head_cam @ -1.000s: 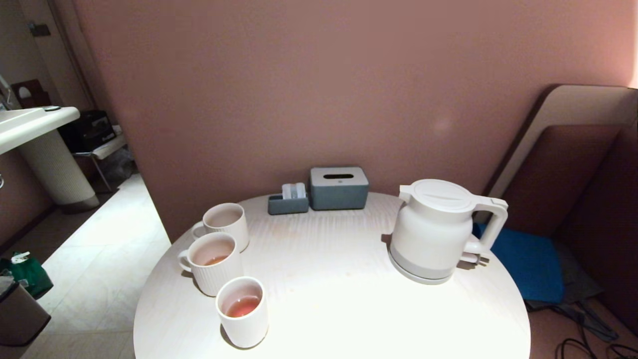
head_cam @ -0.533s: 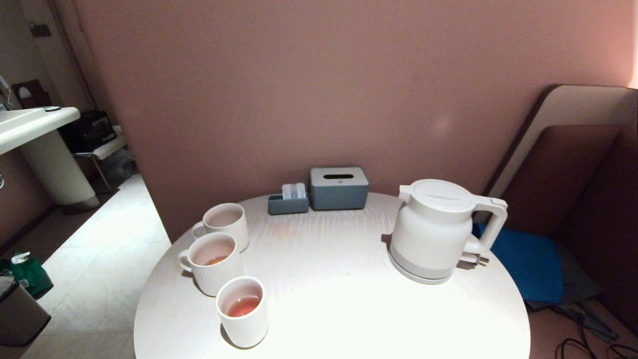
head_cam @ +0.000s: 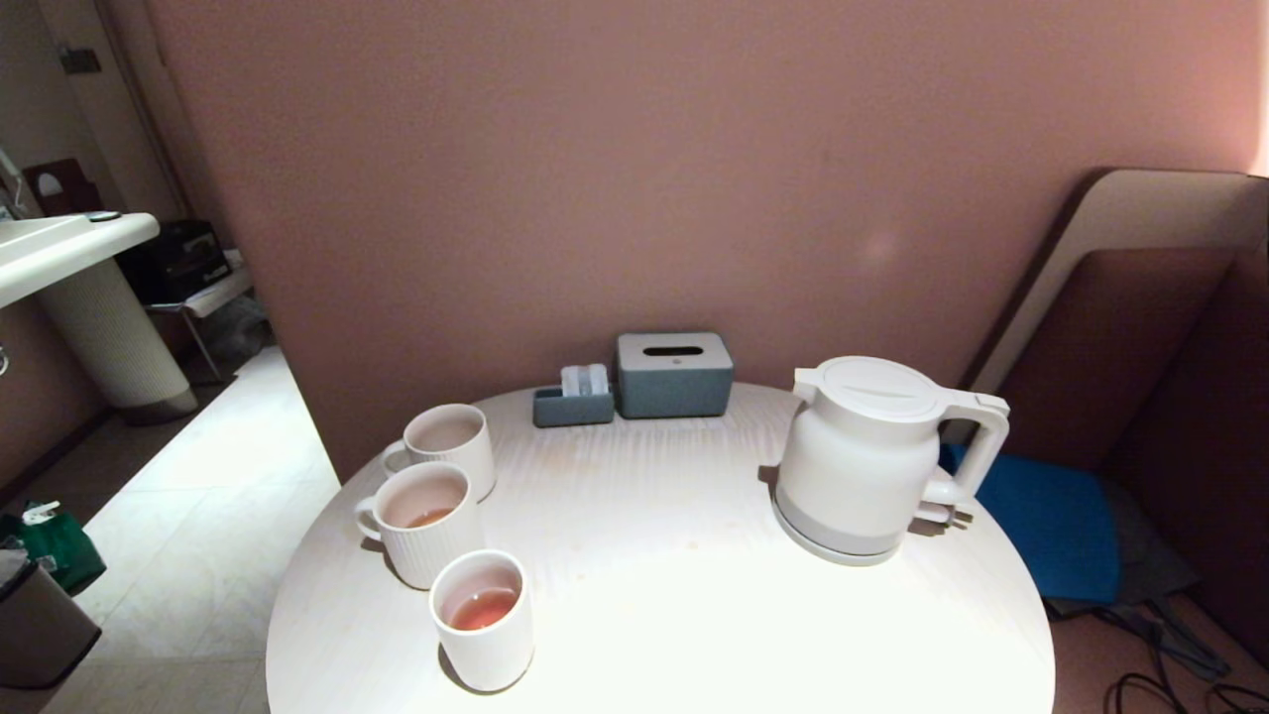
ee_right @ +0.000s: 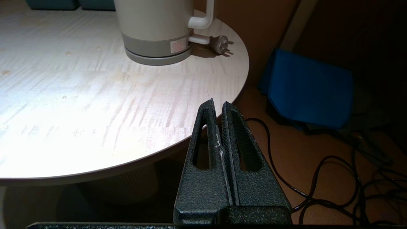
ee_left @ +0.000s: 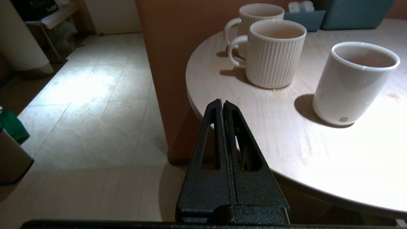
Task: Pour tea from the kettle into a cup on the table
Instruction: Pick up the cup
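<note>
head view: kettle (head_cam: 861,458), cup (head_cam: 483,620) on table (head_cam: 654,595), no arms; wrist views: both fingers clenched empty.

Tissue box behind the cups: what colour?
Grey-blue tissue box, clearest in the head view.

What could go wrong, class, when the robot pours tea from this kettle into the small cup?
1. The cup stands right beside a ribbed mug, so a stray pour could land in the mug.
2. The cup already holds tea; too much more could overflow onto the table.
3. The kettle's loose plug lies near the table edge and might drag or snag on lifting.
</note>
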